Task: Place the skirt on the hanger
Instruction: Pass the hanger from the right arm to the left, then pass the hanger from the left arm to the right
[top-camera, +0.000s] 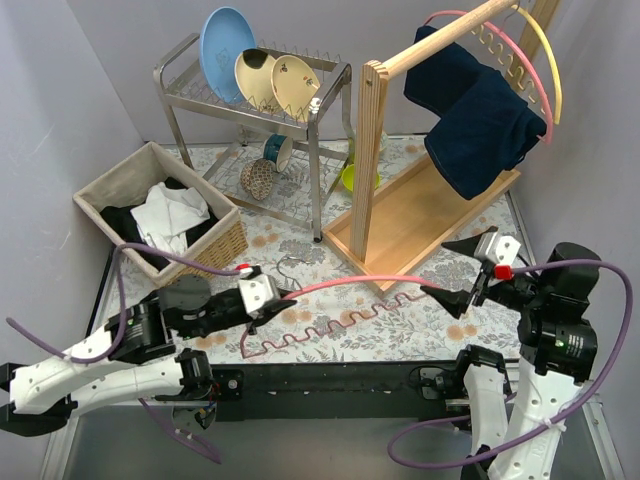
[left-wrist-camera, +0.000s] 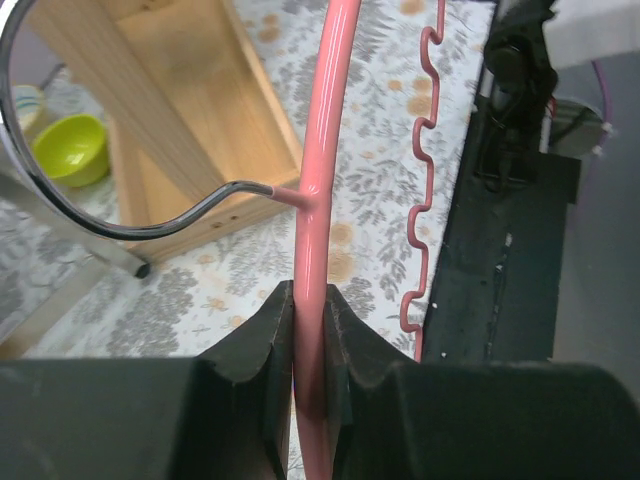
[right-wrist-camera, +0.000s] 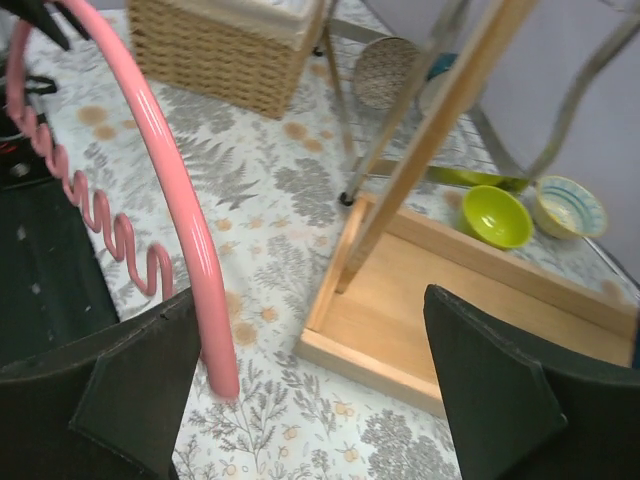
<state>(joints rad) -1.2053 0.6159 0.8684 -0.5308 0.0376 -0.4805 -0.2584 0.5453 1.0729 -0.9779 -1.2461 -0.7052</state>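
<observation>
A pink hanger (top-camera: 350, 282) with a wavy lower bar and a metal hook (left-wrist-camera: 180, 215) is held up above the front of the floral table. My left gripper (top-camera: 268, 297) is shut on its top bar near the hook; the jaws pinch the pink bar (left-wrist-camera: 318, 200) in the left wrist view (left-wrist-camera: 308, 320). My right gripper (top-camera: 458, 272) is open at the hanger's right end. In the right wrist view (right-wrist-camera: 310, 300) the pink bar (right-wrist-camera: 170, 180) ends just inside the left finger, not gripped. A dark navy garment (top-camera: 480, 115), seemingly the skirt, hangs on another pink hanger on the wooden rack's rod at the upper right.
The wooden rack (top-camera: 372, 150) stands on a wooden base (top-camera: 420, 215). Pink and yellow hangers (top-camera: 530, 50) hang on its rod. A dish rack (top-camera: 255, 90) holds plates. A wicker basket (top-camera: 225, 245) holds clothes at the left. A green bowl (right-wrist-camera: 497, 215) sits behind the rack.
</observation>
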